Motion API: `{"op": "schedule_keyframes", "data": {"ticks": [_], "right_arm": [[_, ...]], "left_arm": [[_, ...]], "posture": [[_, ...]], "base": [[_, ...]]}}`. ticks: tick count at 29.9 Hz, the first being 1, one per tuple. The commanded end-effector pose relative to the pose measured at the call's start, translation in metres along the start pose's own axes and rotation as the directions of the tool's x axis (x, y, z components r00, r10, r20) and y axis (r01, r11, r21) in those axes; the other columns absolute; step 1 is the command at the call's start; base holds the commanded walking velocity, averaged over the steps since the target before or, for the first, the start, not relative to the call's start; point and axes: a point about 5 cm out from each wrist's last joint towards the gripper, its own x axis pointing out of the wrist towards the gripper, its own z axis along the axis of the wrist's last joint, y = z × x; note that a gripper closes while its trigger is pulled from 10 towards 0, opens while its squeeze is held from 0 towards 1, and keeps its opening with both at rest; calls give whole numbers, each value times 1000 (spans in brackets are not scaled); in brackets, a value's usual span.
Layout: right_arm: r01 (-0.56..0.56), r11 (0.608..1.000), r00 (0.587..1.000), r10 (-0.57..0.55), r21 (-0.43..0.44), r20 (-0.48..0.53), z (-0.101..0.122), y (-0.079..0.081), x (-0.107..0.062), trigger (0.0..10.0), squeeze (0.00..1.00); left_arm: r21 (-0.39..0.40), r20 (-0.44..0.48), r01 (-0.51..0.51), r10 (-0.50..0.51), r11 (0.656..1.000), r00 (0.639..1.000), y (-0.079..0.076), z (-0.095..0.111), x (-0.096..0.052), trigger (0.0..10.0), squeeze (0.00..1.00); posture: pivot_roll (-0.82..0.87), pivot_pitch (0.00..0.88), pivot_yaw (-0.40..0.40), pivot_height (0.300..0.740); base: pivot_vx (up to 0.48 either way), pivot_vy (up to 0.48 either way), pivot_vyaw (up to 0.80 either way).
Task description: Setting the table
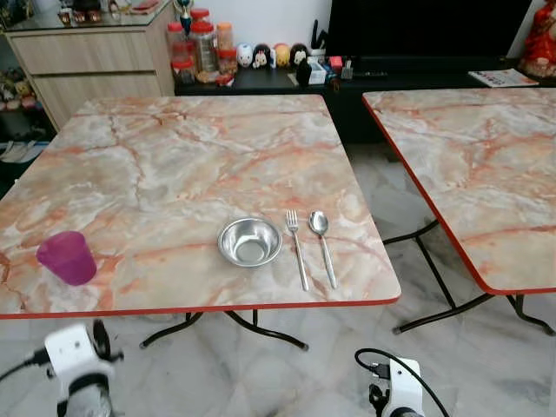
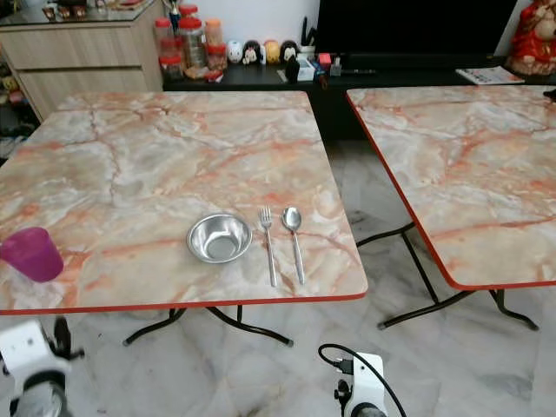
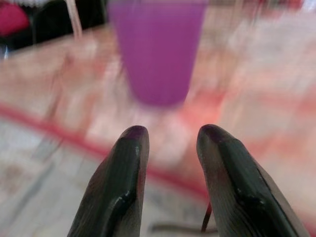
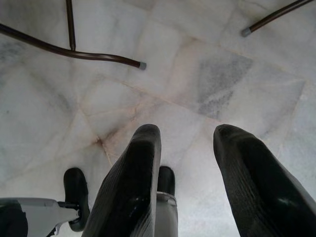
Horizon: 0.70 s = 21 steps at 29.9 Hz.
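Down at the bottom of the head views sit the robot's two wrists, with the left gripper [image 3: 168, 143] low and just off the near edge of the table [image 1: 174, 148]. Its jaws are a little apart and hold nothing. They point at the purple cup [image 1: 67, 257], which stands upright near the table's near left corner, close to the red edge.

That cup could get into trouble. It looks light, and the jaws look too close together to fit around it, so if they push in like that they may knock it over or shove it along the table. The left wrist view is blurry too, so aiming may be hard.

The right gripper [image 4: 195, 163] hangs over the floor [image 4: 207, 74], jaws apart and empty, and it is idle.

Near the front right of the table are a shiny metal bowl [image 1: 250, 241], then a fork [image 1: 297, 247] just beside it, then a spoon [image 1: 323, 243] beside the fork. They lie well apart from the cup.

The table top is smooth, pink and orange like marble, so things may slide on it. A second table [image 1: 486, 165] like it stands to the right, with a gap between. Behind are a wooden cabinet [image 1: 87, 61], some jars [image 1: 204, 43], little toy figures [image 1: 274, 55] and a big dark screen [image 1: 417, 26]. The floor is pale shiny tile.
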Motion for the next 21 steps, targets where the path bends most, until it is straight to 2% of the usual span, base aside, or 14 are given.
{"op": "schedule_keyframes", "data": {"ticks": [1,4,6,9,12,14,15,17,19,20,21], "right_arm": [[-3,1000,1000,3,-2,3,2,1,0,10000,0],[0,1000,1000,0,9,5,1,2,0,10000,0],[1,1000,1000,-1,15,6,1,2,0,10000,0],[7,1000,1000,-7,23,1,-2,1,0,10000,0],[9,1000,1000,-9,24,-4,-4,1,-1,10000,0],[14,999,1000,-14,29,-4,-4,1,-1,10000,0],[14,999,1000,-14,29,-4,-4,1,-1,10000,0],[16,999,1000,-16,33,1,-3,1,-1,10000,0],[16,999,1000,-16,35,2,-2,1,0,10000,0],[15,999,1000,-15,35,3,-2,2,0,10000,0],[15,999,1000,-15,35,3,-2,2,0,10000,0]], "left_arm": [[-3,75,32,-32,999,997,-16,21,6,10000,0],[13,168,118,-118,993,979,-38,48,8,10000,0],[6,187,141,-139,990,972,-44,55,9,10000,0],[22,218,244,-243,970,945,-66,70,11,10000,0],[16,196,350,-346,937,918,-87,76,11,10000,0],[-56,131,411,-402,910,906,-104,76,15,10000,0],[-56,131,411,-402,910,906,-104,76,15,10000,0],[-152,67,445,-440,883,896,-121,83,29,10000,0],[-154,61,459,-455,875,888,-124,86,32,10000,0],[-176,5,507,-515,843,857,-134,88,37,10000,420],[-176,5,507,-515,843,857,-134,88,37,10000,420]], "posture": [[116,0,-29,740],[106,0,-22,740],[104,0,-19,740],[105,0,-17,740],[104,0,-17,740],[92,0,-9,740],[92,0,-9,740],[83,0,-8,740],[82,0,-9,740],[85,0,-7,740],[85,0,-7,740]], "base": [[0,0,0],[0,0,0],[0,0,0],[0,0,0],[0,0,0],[0,0,0],[0,0,0],[0,0,0],[0,0,0],[0,0,0],[0,0,0]]}}
